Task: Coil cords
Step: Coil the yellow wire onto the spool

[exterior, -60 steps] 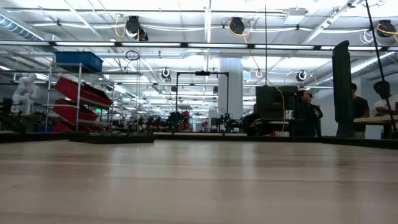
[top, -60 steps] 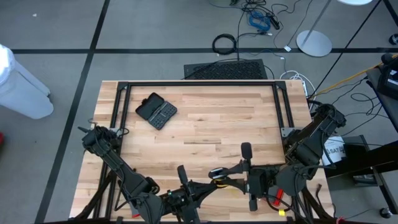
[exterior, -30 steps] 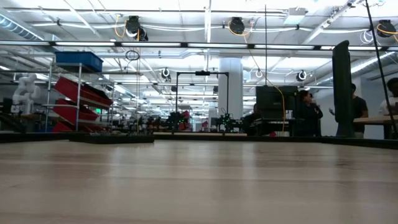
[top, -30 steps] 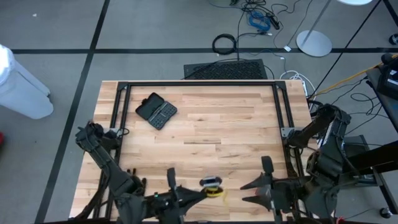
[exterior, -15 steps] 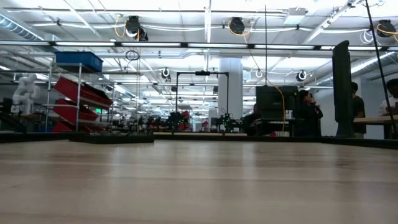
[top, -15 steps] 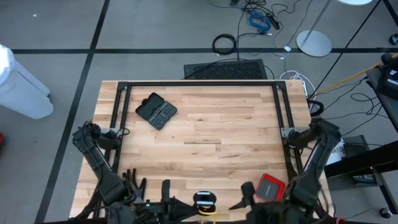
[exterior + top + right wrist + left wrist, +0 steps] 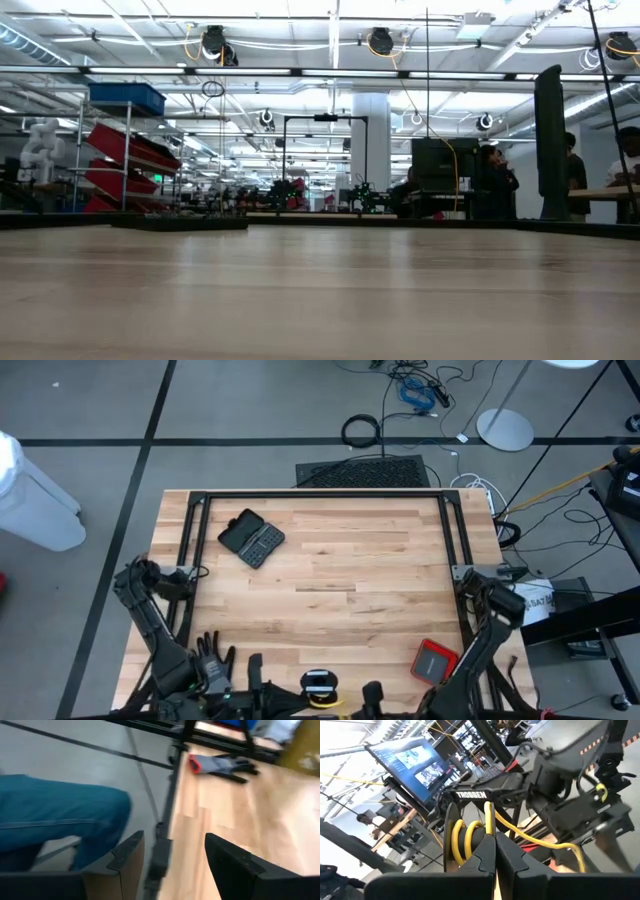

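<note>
At the near edge of the pale wooden tabletop [image 7: 330,575], a grey work glove [image 7: 208,655] lay at left, beside the left gripper [image 7: 495,851], whose fingers were pressed together on the black spool of thin yellow cord [image 7: 470,832]. The cord, already wound in several loops, sat at the near edge's middle [image 7: 320,690]; a loose tail ran off toward the other arm, so coiling looked nearly done, with the tail left. "TROSSEN" [image 7: 472,795] read on an arm link behind. Farther right lay a small red case [image 7: 436,660], near the right gripper [image 7: 172,855], partly open, empty.
</note>
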Action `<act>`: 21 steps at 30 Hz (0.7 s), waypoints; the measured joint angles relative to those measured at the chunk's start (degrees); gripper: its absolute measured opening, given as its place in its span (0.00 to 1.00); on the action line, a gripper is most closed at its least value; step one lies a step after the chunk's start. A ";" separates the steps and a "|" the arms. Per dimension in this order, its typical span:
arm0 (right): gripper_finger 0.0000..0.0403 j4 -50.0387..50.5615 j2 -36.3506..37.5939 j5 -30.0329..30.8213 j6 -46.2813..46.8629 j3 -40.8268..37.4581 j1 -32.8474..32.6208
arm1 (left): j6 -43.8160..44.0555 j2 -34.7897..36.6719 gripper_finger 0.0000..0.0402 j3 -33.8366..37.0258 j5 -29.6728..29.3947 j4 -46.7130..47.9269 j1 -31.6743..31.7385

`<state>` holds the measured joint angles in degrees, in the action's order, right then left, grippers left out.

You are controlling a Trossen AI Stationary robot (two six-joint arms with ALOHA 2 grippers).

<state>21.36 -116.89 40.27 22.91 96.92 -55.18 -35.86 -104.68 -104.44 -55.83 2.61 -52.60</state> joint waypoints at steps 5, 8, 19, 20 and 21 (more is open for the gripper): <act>0.49 2.88 -2.34 5.56 1.48 0.00 -0.02 | 1.10 0.00 0.00 0.00 -1.68 0.06 -1.99; 0.49 6.73 -2.72 6.73 3.56 0.00 0.22 | 2.55 -0.02 0.00 0.00 -1.67 0.32 -3.03; 0.49 5.74 -6.25 5.96 -2.27 0.00 3.47 | 6.00 -0.04 0.00 0.00 -1.52 1.47 -5.39; 0.49 5.33 -6.63 6.23 -2.97 0.00 3.78 | 6.06 -0.07 0.00 0.00 -1.51 1.55 -5.60; 0.49 4.43 -6.90 6.38 -3.52 0.00 4.16 | 6.31 -0.20 0.00 0.00 -1.49 1.54 -5.72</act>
<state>25.79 -123.79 46.65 19.38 96.92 -51.02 -29.55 -104.89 -104.44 -57.32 4.15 -58.32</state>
